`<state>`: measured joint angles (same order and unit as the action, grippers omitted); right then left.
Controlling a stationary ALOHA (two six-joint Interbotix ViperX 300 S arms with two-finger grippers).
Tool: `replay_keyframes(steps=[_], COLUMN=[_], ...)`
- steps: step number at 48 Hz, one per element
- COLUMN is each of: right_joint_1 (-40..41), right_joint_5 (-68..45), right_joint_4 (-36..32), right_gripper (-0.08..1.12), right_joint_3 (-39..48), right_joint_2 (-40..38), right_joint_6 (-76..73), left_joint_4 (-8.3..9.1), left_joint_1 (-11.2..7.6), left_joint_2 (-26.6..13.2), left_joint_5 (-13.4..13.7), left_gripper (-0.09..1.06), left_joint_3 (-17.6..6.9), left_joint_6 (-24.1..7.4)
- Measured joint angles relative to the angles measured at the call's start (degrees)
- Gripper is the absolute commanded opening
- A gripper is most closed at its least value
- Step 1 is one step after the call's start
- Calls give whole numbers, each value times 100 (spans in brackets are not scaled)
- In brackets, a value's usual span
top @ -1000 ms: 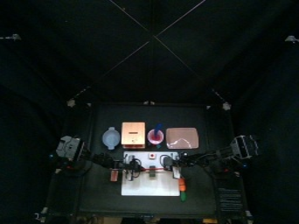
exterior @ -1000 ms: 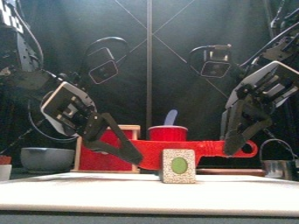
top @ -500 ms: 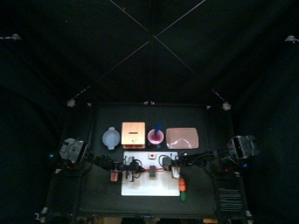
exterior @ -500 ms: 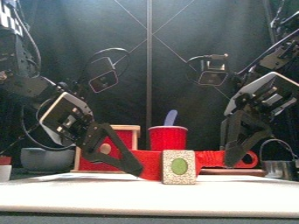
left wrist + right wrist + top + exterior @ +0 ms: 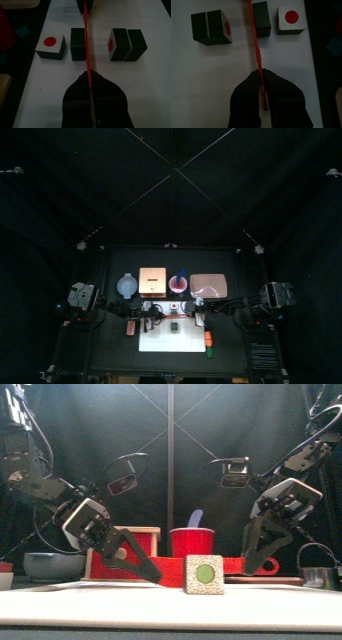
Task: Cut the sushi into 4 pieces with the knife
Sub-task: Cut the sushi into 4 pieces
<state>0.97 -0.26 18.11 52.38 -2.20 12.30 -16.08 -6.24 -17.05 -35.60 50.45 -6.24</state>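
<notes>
Sushi (image 5: 77, 44) lies on the white cutting board (image 5: 47, 95) in 3 parts — end piece, single block, joined pair; only the front view shows its green centre. Left pincer (image 5: 147, 570) and right pincer (image 5: 251, 564), both slanting down, are each clamped on 1 red knife (image 5: 227, 566), its blade between block and pair.

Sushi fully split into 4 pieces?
No: one pair of blocks beside the knife is joined and uncut, so there are only three parts.
</notes>
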Motion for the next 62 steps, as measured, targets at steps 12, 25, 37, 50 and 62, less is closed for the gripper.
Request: replay_keyframes(steps=[12, 25, 37, 50, 62], right_joint_1=[-70, -501, -826, -932, -958], right_joint_5=[308, 404, 404, 308, 281], right_joint_4=[0, 44, 272, 404, 457], right_gripper=[7, 7, 7, 7, 7], right_joint_3=[-132, -132, -123, -70, -70], right_joint_2=[-343, -835, -861, -721, -519], right_joint_6=[0, -35, -35, -35, -26], left_joint_4=[246, 396, 369, 272, 264], left_joint_1=[26, -158, -483, -694, -765], left_joint_2=[571, 1230, 1187, 914, 677], left_joint_5=[334, 817, 853, 888, 853], left_gripper=[18, 18, 18, 18, 18], left_joint_3=[62, 70, -18, -185, -264], left_joint_6=[-26, 18, 26, 44, 53])
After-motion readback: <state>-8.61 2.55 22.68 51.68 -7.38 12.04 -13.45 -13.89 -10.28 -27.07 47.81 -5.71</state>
